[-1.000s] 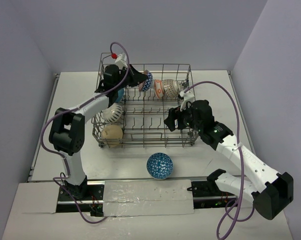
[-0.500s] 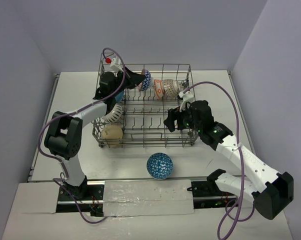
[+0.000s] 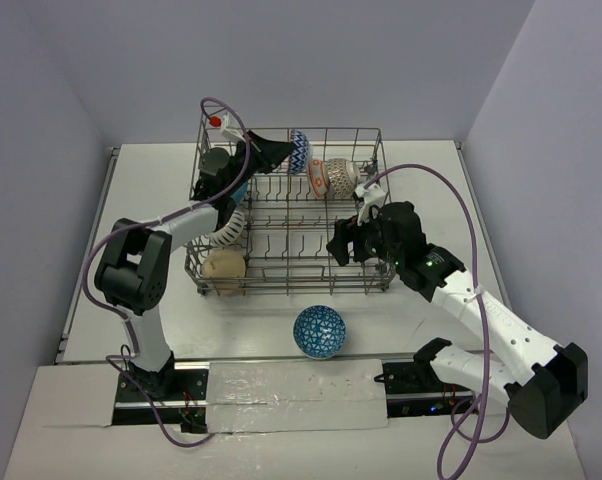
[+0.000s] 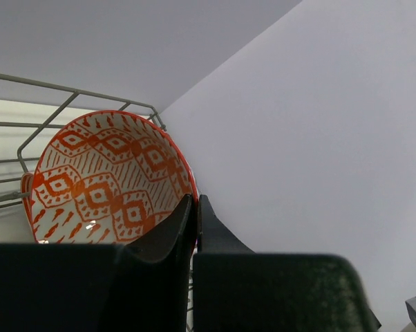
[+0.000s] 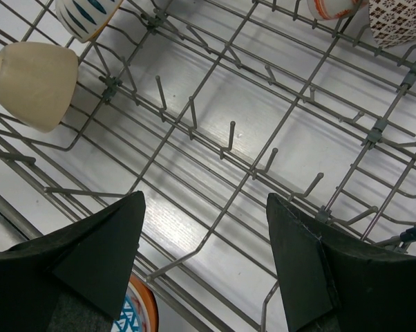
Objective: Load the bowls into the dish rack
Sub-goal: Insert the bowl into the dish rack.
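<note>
The dish rack (image 3: 291, 291), a big grey wire basket, stands mid-table. My left gripper (image 3: 282, 152) is shut on the rim of a bowl (image 3: 300, 152) with blue zigzags outside, held on edge over the rack's far row. In the left wrist view the fingers (image 4: 184, 218) pinch its red rim, and the bowl (image 4: 104, 180) shows an orange diamond pattern inside. My right gripper (image 3: 341, 246) hangs open over the rack's near right part; in its wrist view, the gripper (image 5: 204, 200) has bare tines (image 5: 230, 137) below. A blue patterned bowl (image 3: 319, 331) sits on the table in front of the rack.
In the rack stand an orange-and-white bowl (image 3: 319, 176), a brown-patterned one (image 3: 343, 175), a striped white one (image 3: 227, 226) and a cream one (image 3: 224, 268). The cream bowl (image 5: 34, 83) lies at the upper left of the right wrist view. Grey walls close in behind and beside the table.
My left gripper has carried the held bowl a little right and toward the far rim, turning it more upright. The right gripper has barely moved over the rack.
</note>
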